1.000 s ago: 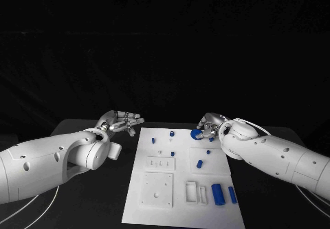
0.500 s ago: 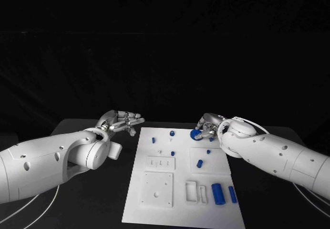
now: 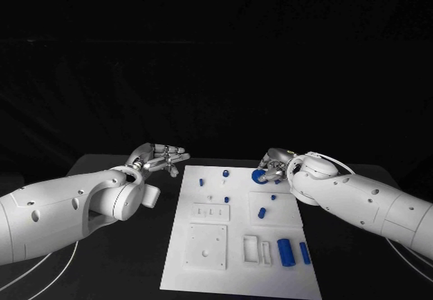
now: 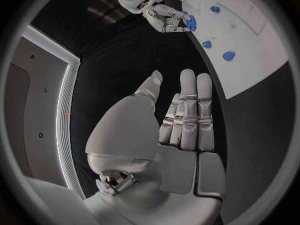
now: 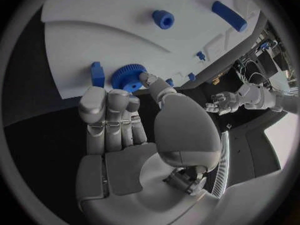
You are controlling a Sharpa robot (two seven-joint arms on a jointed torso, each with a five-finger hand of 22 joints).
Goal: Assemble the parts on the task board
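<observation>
The white task board (image 3: pixel 236 275) lies in the middle of the black table. My right hand (image 3: pixel 273 165) is over its far right corner and pinches a blue gear (image 3: pixel 259 177) between thumb and fingers. The right wrist view shows the gear (image 5: pixel 128 77) at the fingertips (image 5: pixel 108 101), close over the board (image 5: pixel 94 30); I cannot tell whether it touches. My left hand (image 3: pixel 161 156) hovers off the board's far left corner, fingers spread and holding nothing. In the left wrist view that palm (image 4: pixel 181 125) is bare, with the right hand (image 4: pixel 156 10) and gear (image 4: pixel 190 21) beyond.
Small blue pegs (image 3: pixel 200 183) (image 3: pixel 223 174) (image 3: pixel 261 214) stand across the board's far half. Two longer blue cylinders (image 3: pixel 286 253) (image 3: pixel 305 254) lie at its near right, beside white slotted blocks (image 3: pixel 250 250) and a square plate (image 3: pixel 206 248). Black table surrounds the board.
The right hand with the gear has edged very slightly to the right. The left hand has stayed where it was.
</observation>
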